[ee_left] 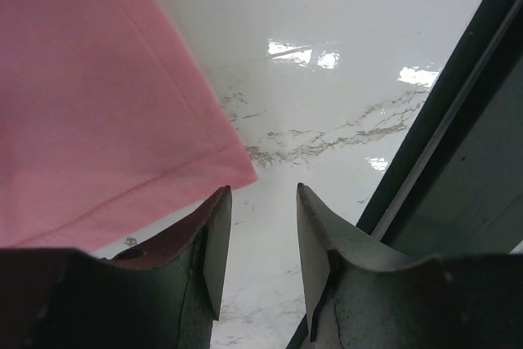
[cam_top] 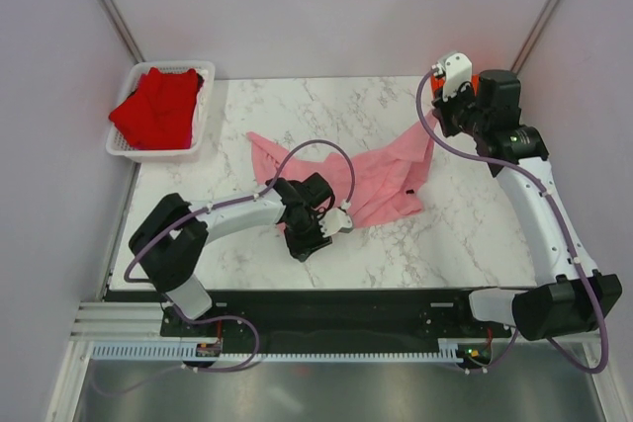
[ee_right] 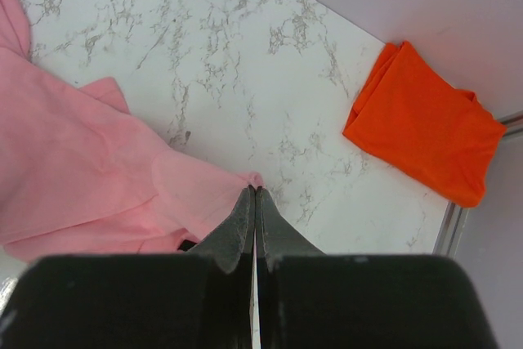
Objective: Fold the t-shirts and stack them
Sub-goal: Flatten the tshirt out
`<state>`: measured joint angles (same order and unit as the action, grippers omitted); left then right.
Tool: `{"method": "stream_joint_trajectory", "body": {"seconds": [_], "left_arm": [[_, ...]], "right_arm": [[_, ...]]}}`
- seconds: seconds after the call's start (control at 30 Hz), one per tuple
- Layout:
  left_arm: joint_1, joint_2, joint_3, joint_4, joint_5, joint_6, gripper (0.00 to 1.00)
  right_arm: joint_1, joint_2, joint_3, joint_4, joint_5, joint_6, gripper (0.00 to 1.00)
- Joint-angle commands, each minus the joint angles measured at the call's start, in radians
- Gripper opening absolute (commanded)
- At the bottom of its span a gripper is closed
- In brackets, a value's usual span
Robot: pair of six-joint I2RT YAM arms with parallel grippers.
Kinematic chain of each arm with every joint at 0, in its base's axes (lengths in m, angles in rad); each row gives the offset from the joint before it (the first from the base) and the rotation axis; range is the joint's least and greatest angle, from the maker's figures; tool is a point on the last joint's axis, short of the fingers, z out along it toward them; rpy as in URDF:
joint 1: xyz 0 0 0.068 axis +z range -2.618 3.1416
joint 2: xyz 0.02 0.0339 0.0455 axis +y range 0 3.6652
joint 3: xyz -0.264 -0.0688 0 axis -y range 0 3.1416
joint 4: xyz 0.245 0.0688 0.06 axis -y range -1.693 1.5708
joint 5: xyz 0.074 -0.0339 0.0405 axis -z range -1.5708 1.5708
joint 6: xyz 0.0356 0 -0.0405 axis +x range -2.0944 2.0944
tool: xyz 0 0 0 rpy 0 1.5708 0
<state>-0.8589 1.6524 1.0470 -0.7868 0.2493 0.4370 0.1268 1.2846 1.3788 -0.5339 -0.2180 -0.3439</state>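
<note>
Fingers of the right gripper are closed on a corner of the pink t-shirt, likely so it can be pulled flat. The left gripper is held parted beside the near hem. Beyond, the orange t-shirt lies folded.

Bright, even overhead light; soft shadows; white glare patches on table, upper centre, L wrist view; near fingers blurred.
</note>
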Motion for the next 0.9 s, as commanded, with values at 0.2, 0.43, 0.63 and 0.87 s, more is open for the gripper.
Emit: {"method": "stream_joint_trajectory", "body": {"seconds": [0.2,0.43,0.63,0.87], "left_arm": [[-0.002,0.038,-0.042,0.093,-0.051,-0.03,0.46],[0.0,0.116,-0.05,0.147,-0.067,-0.041,0.38],[0.001,0.13,-0.039,0.158,-0.099,-0.035,0.02],[0.07,-0.133,0.16,-0.046,-0.2,0.075,0.02]], "right_arm": [[-0.001,-0.019,-0.001,0.02,0.009,-0.004,0.0],[-0.001,-0.019,-0.003,0.017,0.011,-0.007,0.0],[-0.001,-0.025,0.005,0.003,0.022,-0.014,0.0],[0.0,-0.03,0.127,0.005,0.075,-0.018,0.0]]}}
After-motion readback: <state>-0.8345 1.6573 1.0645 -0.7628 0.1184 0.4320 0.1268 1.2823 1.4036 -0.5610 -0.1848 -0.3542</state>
